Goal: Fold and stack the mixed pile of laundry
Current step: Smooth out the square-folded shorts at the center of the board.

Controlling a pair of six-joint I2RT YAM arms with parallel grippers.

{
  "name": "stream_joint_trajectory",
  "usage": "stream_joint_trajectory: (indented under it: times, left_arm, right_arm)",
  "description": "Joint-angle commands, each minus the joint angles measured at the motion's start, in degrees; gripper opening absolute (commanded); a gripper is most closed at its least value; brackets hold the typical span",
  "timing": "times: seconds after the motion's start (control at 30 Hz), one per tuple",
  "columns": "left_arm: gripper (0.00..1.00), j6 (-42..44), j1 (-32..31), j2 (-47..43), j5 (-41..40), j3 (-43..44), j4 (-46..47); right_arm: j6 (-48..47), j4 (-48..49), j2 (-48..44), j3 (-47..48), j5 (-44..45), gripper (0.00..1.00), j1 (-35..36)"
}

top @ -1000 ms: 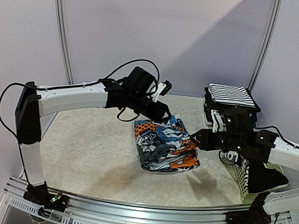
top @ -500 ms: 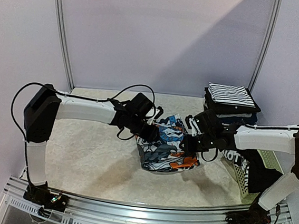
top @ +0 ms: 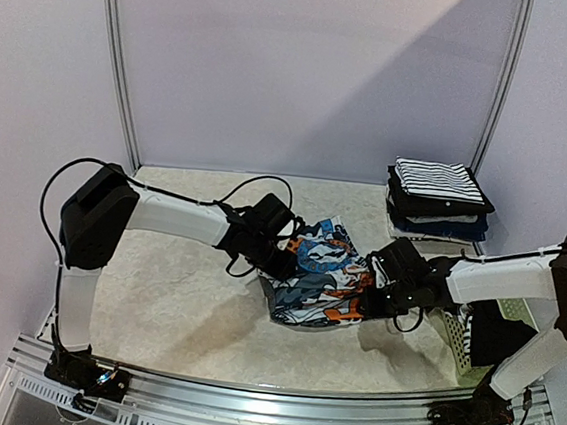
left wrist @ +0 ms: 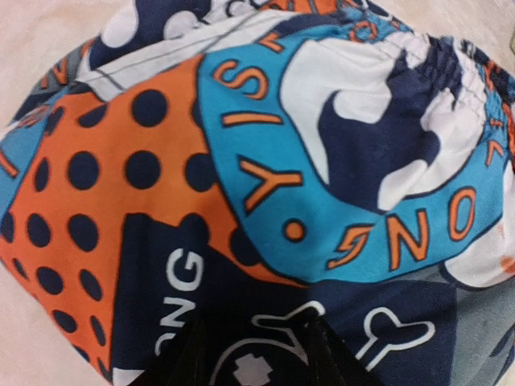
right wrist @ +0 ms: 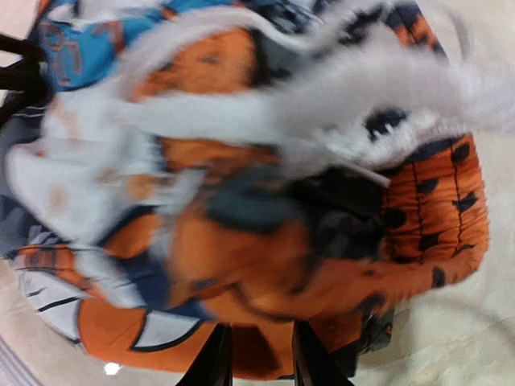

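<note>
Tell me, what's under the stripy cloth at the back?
Folded clothes are stacked under the stripy cloth: black, then white, then dark blue. Whatever lies beneath them is hidden.

Counts, table area.
- Robot arms: two are counted, left arm [top: 173, 217] and right arm [top: 503, 277], one gripper on each.
- Loose printed garment [top: 318, 276]: one.
- Folded stack [top: 436, 212]: one; one striped garment [top: 436, 177] on top; about four layers are made out.
- Lattice basket [top: 454, 350]: one.
</note>
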Motion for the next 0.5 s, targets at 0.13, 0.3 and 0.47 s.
stream_joint_trajectory:
  times: [0.13,0.3,0.47]
  left_arm:
    - [0.56,4.94,-4.21,-7.9,-8.46,2.44,-5.68]
    - [0.55,5.85,-7.1,-10.8,-8.27,3.71,-7.04]
    - [0.5,5.89,-9.25,-9.78,-2.25,4.37,-4.77]
  right_arm:
    - [-4.99,-8.19,-11.62,10.43,-3.23,0.34,-0.29]
    - [-7.81,-7.94,-11.35,15.9,0.79,0.52,-3.87]
    - [-10.93,-7.49,-1.49,23.08,-7.25,0.59,-10.4]
